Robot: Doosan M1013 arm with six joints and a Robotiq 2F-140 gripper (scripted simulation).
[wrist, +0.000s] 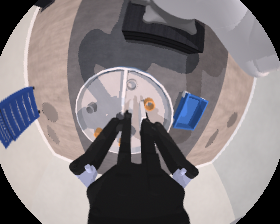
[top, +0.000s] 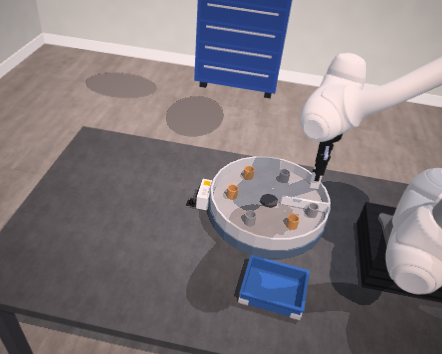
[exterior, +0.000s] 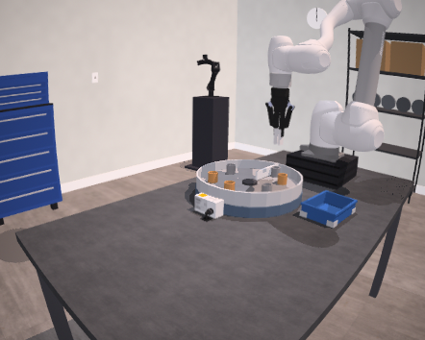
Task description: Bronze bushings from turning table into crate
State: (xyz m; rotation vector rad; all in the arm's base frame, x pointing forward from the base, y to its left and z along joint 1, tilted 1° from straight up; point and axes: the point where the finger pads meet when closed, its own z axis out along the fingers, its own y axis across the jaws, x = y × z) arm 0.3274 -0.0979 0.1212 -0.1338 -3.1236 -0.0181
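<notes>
Three bronze bushings stand on the round turning table (top: 263, 242) (exterior: 255, 199) (wrist: 111, 86): one (top: 293, 222) (exterior: 282, 179) (wrist: 149, 104) on the crate side, one (top: 232, 192) (exterior: 230, 185) near the control box, one (top: 249, 173) (exterior: 212, 177) (wrist: 98, 133) beyond it. Three steel bushings stand there too: one (top: 284, 175) (exterior: 231, 169) (wrist: 92, 107), one (top: 250, 218) (exterior: 267, 187), one (top: 312, 210) (exterior: 275, 170) (wrist: 131, 84) by the divider. The blue crate (top: 270, 301) (exterior: 314, 215) (wrist: 180, 121) is empty. My gripper (top: 315, 182) (exterior: 277, 140) (wrist: 135, 106) is shut and empty, well above the turning table.
A white divider (top: 305, 202) (exterior: 264, 173) (wrist: 124, 89) crosses part of the turning table, from near the black hub (top: 269, 200) (exterior: 249, 182) to the wall. A raised wall rings it. A white control box (top: 203, 195) (exterior: 209, 206) stands beside it. The arm's black base (top: 367, 250) (exterior: 317, 168) is close by.
</notes>
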